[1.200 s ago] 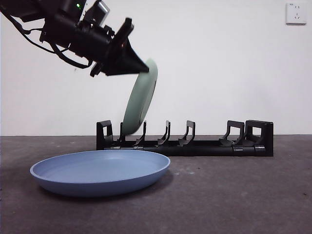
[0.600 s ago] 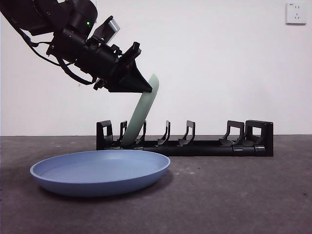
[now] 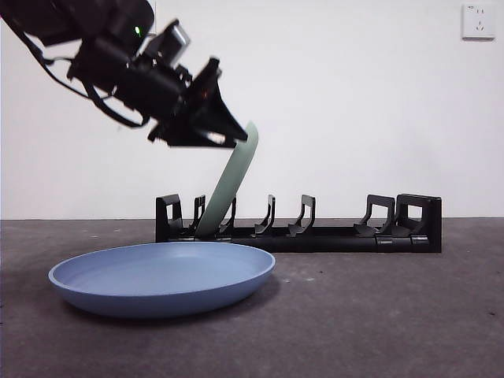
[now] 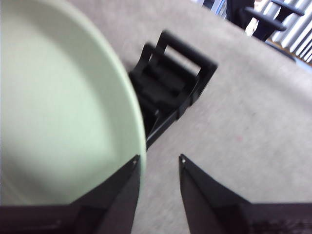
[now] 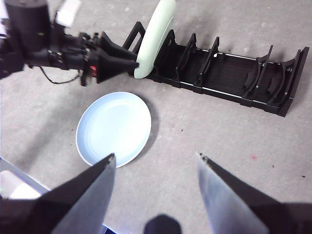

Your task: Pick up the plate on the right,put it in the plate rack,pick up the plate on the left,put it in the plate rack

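Observation:
A pale green plate (image 3: 232, 181) leans on edge in a slot near one end of the black plate rack (image 3: 339, 236), tilted toward the rest of the prongs. My left gripper (image 3: 228, 138) is at its top rim, open. In the left wrist view the green plate (image 4: 58, 112) lies outside one jaw, and only table shows between the jaws of the left gripper (image 4: 157, 161). A blue plate (image 3: 161, 276) lies flat on the table in front of the rack. My right gripper (image 5: 156, 156) hangs high above the table, open and empty, looking down on the blue plate (image 5: 114, 126) and the rack (image 5: 229, 73).
The rack's other slots (image 3: 303, 216) hold nothing. The table is dark grey, with a white wall and a wall socket (image 3: 479, 21) behind. A pale edge (image 5: 12, 183) shows at one corner of the right wrist view.
The left gripper lowered the green plate into the rack slot, then opened its jaws. The plate now leans in the rack on its own. The blue plate has not moved.

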Robot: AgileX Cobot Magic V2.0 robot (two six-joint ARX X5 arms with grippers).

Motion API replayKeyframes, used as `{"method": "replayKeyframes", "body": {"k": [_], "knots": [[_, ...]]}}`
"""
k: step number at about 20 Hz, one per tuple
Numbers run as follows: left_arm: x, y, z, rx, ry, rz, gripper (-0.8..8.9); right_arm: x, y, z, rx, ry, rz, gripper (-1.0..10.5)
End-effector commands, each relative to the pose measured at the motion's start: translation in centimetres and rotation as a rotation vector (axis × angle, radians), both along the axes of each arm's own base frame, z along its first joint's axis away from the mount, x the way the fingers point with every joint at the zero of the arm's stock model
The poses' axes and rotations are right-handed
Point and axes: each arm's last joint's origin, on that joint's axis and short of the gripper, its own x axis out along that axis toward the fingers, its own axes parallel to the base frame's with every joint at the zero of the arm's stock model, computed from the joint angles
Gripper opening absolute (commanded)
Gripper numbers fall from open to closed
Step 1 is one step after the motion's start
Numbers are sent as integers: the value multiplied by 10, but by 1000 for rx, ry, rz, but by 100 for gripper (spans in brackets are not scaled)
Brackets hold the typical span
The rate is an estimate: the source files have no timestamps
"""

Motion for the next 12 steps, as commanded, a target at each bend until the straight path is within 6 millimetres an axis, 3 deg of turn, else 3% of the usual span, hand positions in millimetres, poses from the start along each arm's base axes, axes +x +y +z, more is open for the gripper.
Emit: {"method": "replayKeyframes", "body": {"k": [1,4,7,12], "knots": [[-12,3,22,-24,-31,-25,136,1,1,-3,-5,14,11,281],[-34,11,54,-39,-63,-48,249,4,1,-4,-5,16,11,281],[-64,23,90,-45,-118,-56,257,15,2,-8,-6,42,12,281],[-137,53,140,6,-226,-96,257,46,16,-23,14,129,75,281]]}}
